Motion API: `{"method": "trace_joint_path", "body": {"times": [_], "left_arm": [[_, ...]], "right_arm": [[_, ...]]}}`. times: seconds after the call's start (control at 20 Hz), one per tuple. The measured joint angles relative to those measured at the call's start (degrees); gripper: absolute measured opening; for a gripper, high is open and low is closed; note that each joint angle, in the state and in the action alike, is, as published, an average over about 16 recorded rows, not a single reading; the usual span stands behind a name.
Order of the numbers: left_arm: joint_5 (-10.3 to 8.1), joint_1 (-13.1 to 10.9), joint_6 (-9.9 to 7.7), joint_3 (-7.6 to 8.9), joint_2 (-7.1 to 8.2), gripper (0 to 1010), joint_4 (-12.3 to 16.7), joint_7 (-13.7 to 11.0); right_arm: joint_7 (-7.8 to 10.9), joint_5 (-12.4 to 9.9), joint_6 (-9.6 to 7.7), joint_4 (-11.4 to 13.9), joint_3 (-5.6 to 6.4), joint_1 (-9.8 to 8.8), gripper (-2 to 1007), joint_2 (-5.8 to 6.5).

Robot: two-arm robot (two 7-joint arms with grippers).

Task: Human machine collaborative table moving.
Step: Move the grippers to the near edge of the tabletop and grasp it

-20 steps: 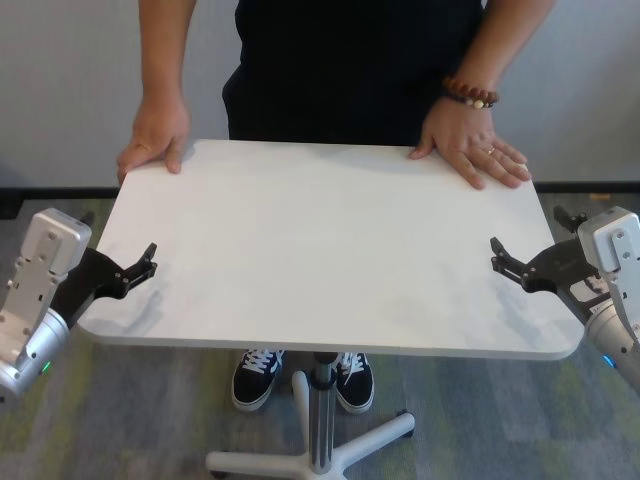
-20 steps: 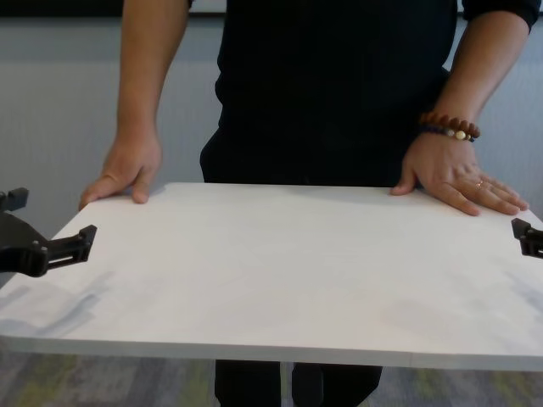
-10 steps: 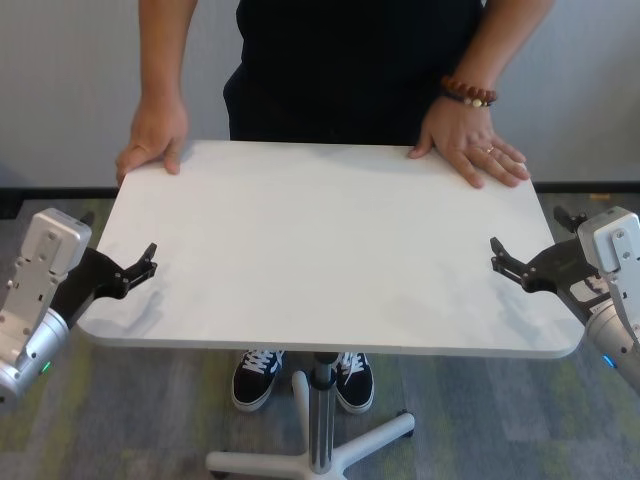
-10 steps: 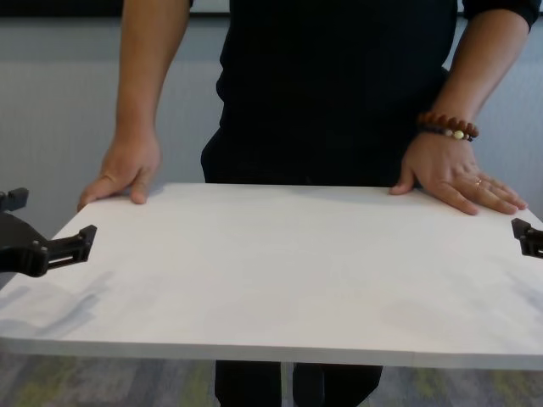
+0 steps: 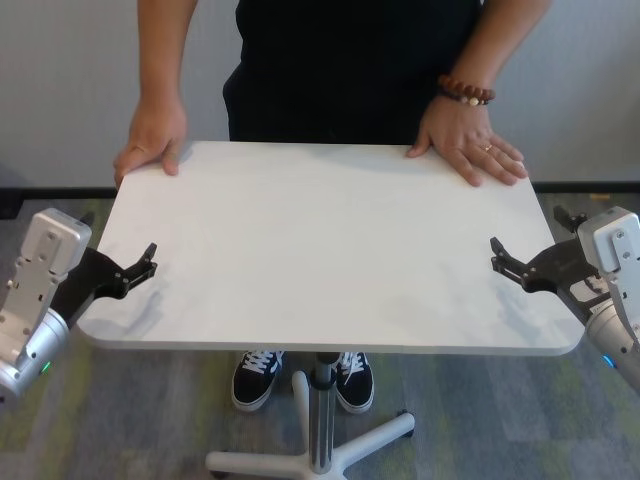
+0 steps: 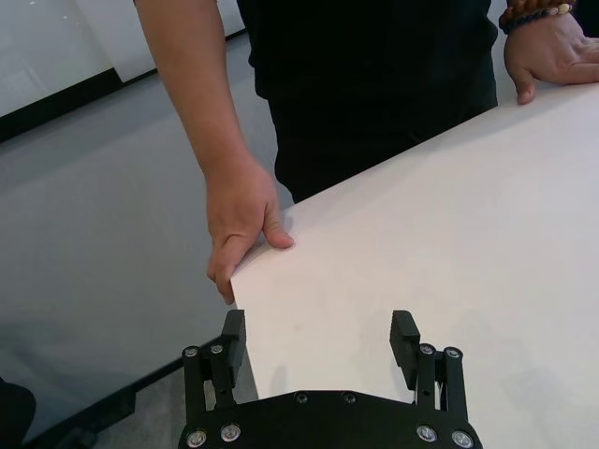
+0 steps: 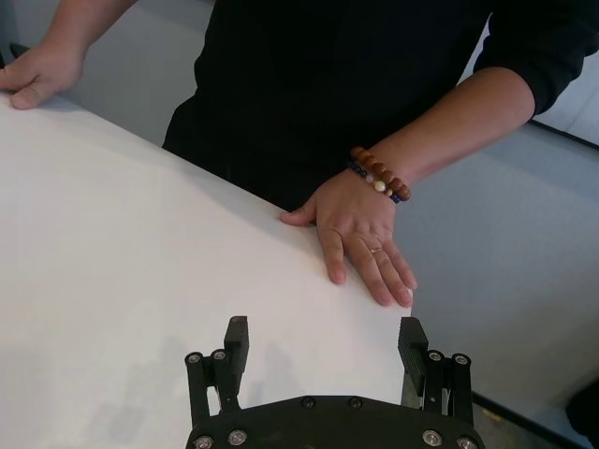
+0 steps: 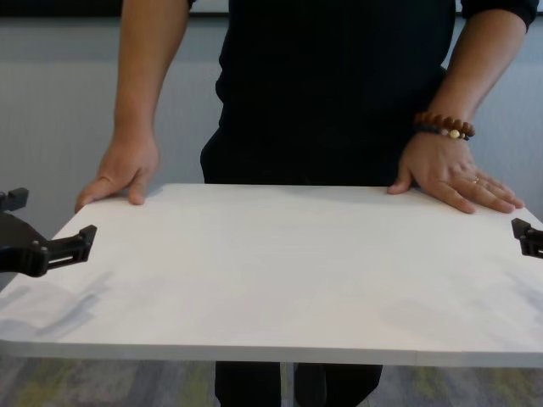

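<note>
White and matte, the table (image 5: 330, 250) stood on its slim silver leg (image 5: 321, 410) between the robot and the man (image 5: 350, 60), who had one hand pressed flat on the far right corner and the other gripping the edge at the far left. The left gripper (image 5: 138, 270) sat at the table's left edge and the right gripper (image 5: 505, 262) at its right edge, both with jaws spread wide and holding nothing, one finger above the top. To my eye the grip came first: each claw should slide further on so the edge sat deep between the fingers, then close evenly on both sides before anyone pushed, or the top would twist on its single leg. Only the head view showed the leg's base and the man's shoes (image 5: 258, 375) beneath; the wrist views alone showed the gap between the fingers (image 6: 403, 339) squarely; the chest view showed how thin the near edge was.
</note>
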State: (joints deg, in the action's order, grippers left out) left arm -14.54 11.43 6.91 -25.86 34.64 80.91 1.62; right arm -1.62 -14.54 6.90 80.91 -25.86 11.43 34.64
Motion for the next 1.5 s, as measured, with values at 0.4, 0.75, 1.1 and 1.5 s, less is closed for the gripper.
{"method": "trace_joint_path", "body": {"times": [0.4,0.75,1.1,1.5], "left_arm": [[0.0,0.0,0.0,0.0,0.0,1001,0.0,0.0],[0.0,0.0,0.0,0.0,0.0,1001,0.0,0.0],[0.0,0.0,0.0,0.0,0.0,1001,0.0,0.0],[0.0,0.0,0.0,0.0,0.0,996,0.0,0.0]], "right_arm": [[0.0,0.0,0.0,0.0,0.0,0.0,1005,0.0],[0.0,0.0,0.0,0.0,0.0,0.0,1005,0.0],[0.0,0.0,0.0,0.0,0.0,0.0,1005,0.0],[0.0,0.0,0.0,0.0,0.0,0.0,981,0.0]]}}
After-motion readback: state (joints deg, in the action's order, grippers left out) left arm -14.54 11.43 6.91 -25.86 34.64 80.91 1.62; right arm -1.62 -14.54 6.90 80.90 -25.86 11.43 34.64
